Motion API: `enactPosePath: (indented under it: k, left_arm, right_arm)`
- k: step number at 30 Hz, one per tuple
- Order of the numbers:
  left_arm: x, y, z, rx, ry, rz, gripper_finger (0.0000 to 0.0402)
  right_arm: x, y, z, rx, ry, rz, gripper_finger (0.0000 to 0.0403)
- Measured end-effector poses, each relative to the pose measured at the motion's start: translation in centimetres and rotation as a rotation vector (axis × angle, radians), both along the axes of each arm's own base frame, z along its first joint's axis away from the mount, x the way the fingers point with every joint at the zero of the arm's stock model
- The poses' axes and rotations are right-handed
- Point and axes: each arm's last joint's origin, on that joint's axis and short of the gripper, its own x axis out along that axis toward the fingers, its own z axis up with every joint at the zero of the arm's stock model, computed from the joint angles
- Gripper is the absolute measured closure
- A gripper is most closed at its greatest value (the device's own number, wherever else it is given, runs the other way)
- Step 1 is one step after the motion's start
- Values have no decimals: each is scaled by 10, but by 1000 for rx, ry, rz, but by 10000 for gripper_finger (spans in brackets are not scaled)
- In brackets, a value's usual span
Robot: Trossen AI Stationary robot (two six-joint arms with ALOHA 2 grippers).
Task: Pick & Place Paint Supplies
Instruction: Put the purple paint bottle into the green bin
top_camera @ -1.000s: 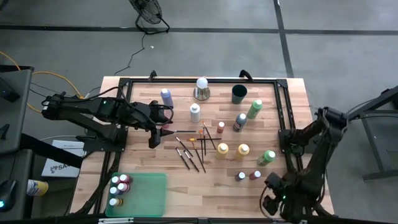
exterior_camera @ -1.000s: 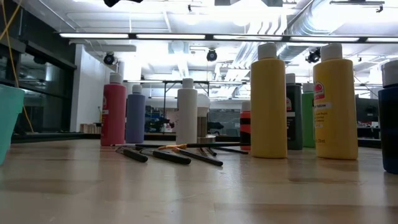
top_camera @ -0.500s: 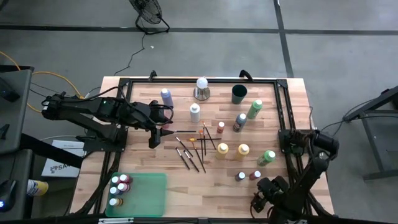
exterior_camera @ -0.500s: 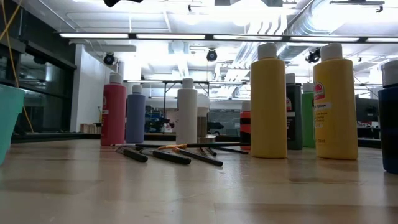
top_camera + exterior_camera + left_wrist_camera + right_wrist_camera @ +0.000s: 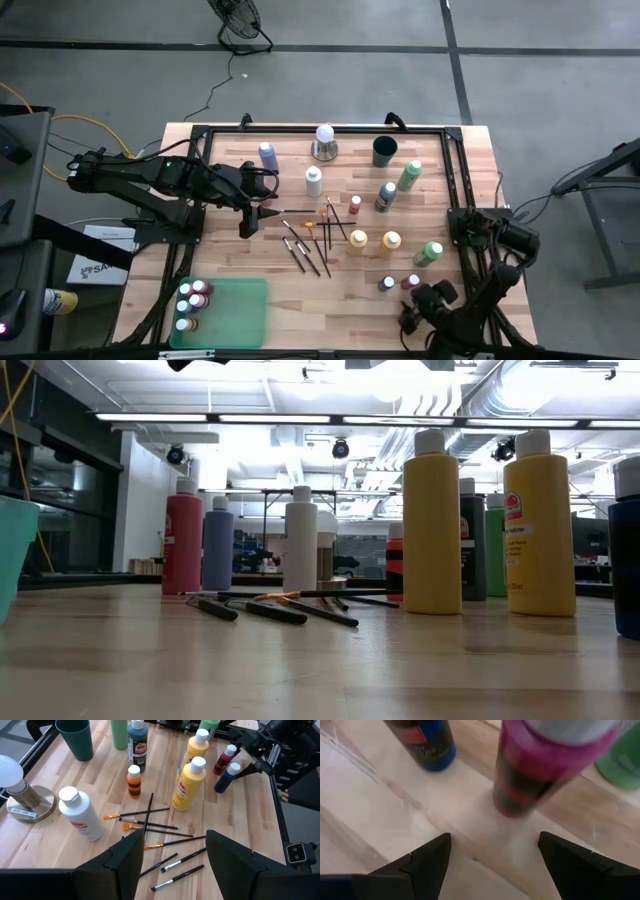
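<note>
Paint supplies: right end effector (image 5: 492,865), jaws apart, lines up on the pink bottle (image 5: 545,765) ahead; closing in comes next.

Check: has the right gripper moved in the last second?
Yes. The right gripper has come in from the table's near right corner toward the small pink bottle.

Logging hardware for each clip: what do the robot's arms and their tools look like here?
Both arms are matte black, built of jointed segments with dark cables along them. The left tool has two broad, angular black fingers with faceted edges. The right tool shows the same wedge-shaped black fingers. No markings are visible.
</note>
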Motion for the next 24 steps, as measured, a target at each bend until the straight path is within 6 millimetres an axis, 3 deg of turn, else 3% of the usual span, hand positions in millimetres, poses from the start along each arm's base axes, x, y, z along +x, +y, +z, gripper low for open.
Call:
enactPosePath:
  k: [18,24]
  left_arm:
    - [0,0,1,-11,-7,7,194]
    - [0,0,0,-11,-7,8,194]
  right_arm:
    - [9,-12,-11,-100,-19,-75,104]
    - [10,-14,-12,-109,-14,-83,147]
